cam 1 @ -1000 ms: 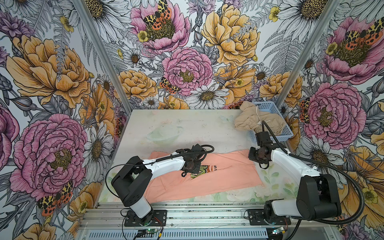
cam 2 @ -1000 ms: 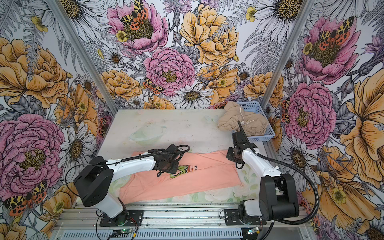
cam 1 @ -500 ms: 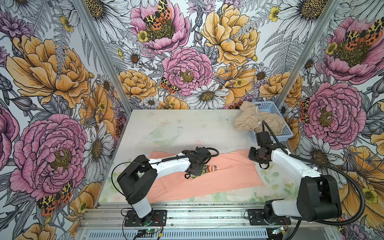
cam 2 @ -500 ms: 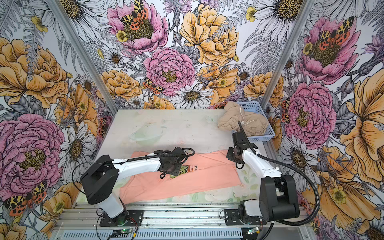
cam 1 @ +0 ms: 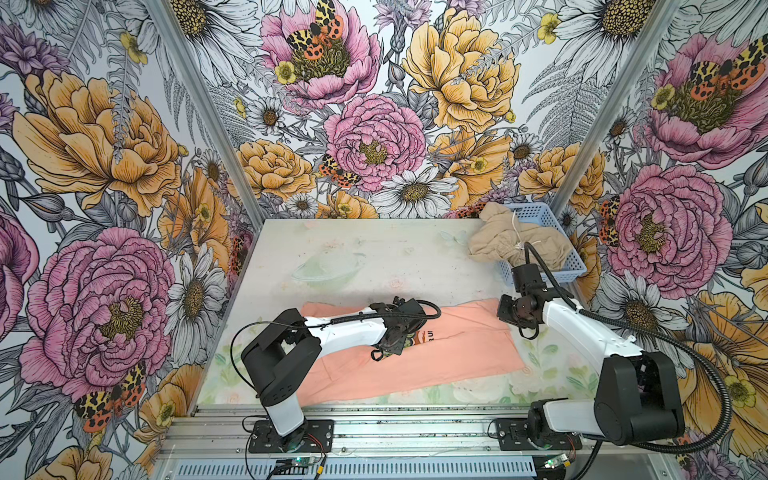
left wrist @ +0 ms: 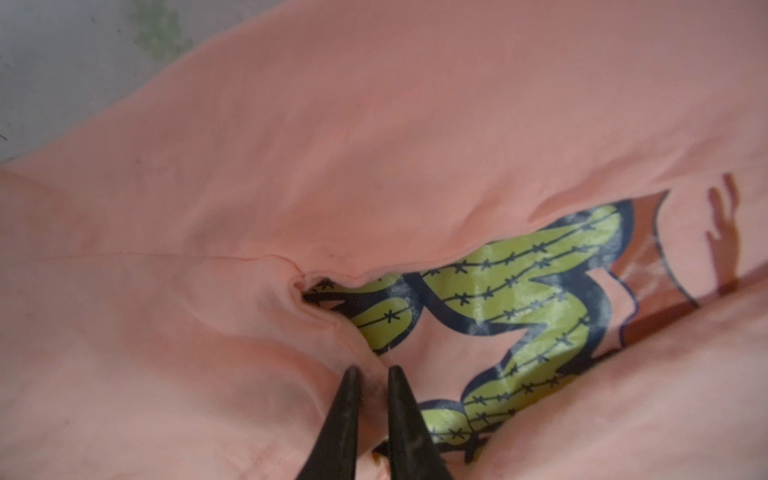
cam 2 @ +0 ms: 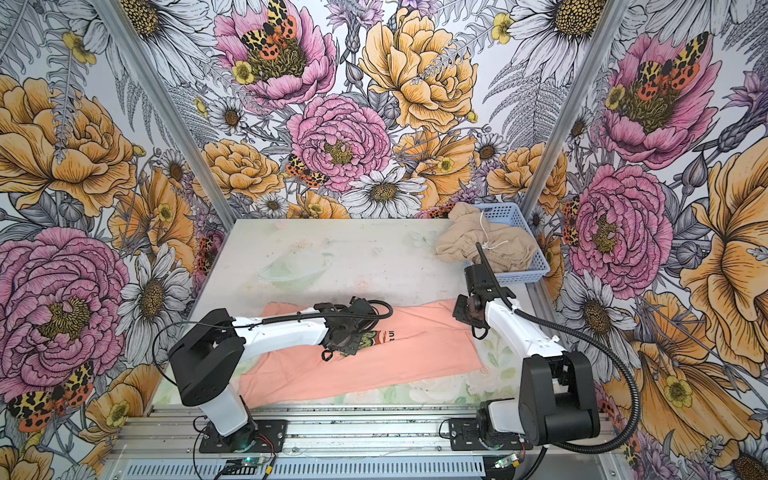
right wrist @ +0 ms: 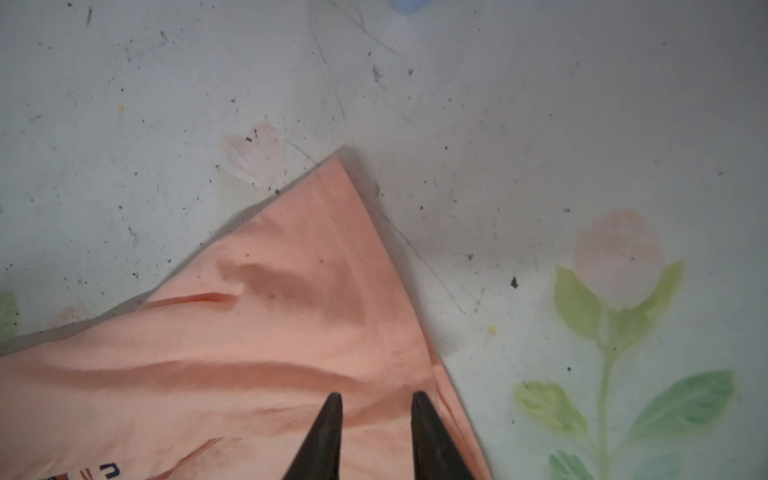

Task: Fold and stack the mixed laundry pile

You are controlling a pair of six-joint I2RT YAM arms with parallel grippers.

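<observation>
Soft matt cloth T-shirt; scuffed, speckled tabletop; perforated plastic basket.

A peach-pink T-shirt (cactus print half under a fold) lies flat up front; crumpled beige drawstring garment far right.

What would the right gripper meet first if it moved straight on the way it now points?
The peach T-shirt, close to its hemmed corner. The right gripper may be touching it; depth is unclear.

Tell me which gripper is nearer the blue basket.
Right. The right gripper hovers at the T-shirt's corner, just in front of the basket; the left gripper is mid-shirt, farther away.
</observation>
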